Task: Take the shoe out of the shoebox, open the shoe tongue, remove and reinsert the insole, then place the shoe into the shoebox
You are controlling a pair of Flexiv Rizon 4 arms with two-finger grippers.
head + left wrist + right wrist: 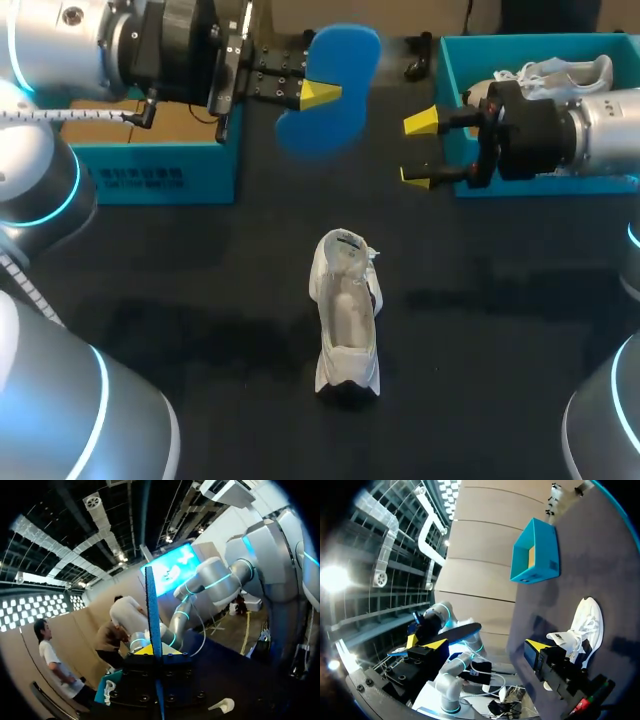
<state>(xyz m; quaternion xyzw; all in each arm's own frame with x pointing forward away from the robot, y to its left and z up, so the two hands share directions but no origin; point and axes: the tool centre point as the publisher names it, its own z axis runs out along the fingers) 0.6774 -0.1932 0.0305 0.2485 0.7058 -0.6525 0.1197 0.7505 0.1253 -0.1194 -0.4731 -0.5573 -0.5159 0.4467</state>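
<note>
We are clamping the blue insole (345, 55) in our left jaws above the bench (200, 300), holding our right jaws wide open beside it, white shoe (347, 310) lying below

Dim table (200, 260), soft shadows, overhead glare
</note>
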